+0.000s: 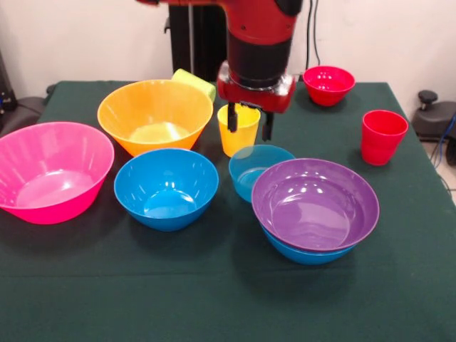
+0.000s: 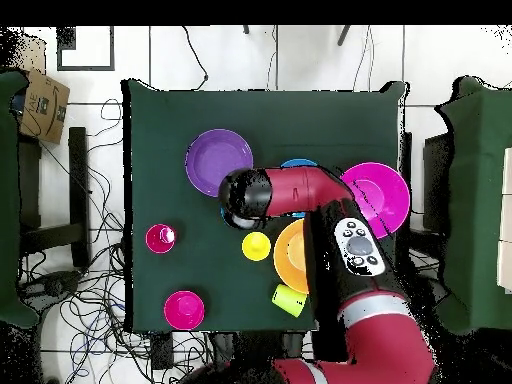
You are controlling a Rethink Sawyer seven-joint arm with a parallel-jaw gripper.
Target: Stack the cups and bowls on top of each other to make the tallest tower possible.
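Note:
My gripper (image 1: pixel 249 122) hangs open over the table's middle, its fingers (image 1: pixel 231 117) level with the rim of the upright yellow cup (image 1: pixel 239 135) and holding nothing. The purple bowl (image 1: pixel 313 203) is nested in a blue bowl (image 1: pixel 306 255) at the front right. To their left are the small translucent blue bowl (image 1: pixel 251 171), another blue bowl (image 1: pixel 166 187), the orange bowl (image 1: pixel 153 114) and the pink bowl (image 1: pixel 50 171). The lime green cup (image 1: pixel 194 82) lies behind the orange bowl. The red cup (image 1: pixel 382 135) and small red bowl (image 1: pixel 328 84) stand far right. Overhead, the arm covers the gripper (image 2: pixel 238 205) beside the yellow cup (image 2: pixel 256 245).
A dark green cloth covers the table (image 1: pixel 214 306). Bare cloth runs along the front edge and between the purple bowl and the red cup. Chairs and cables surround the table (image 2: pixel 150 120) in the overhead view.

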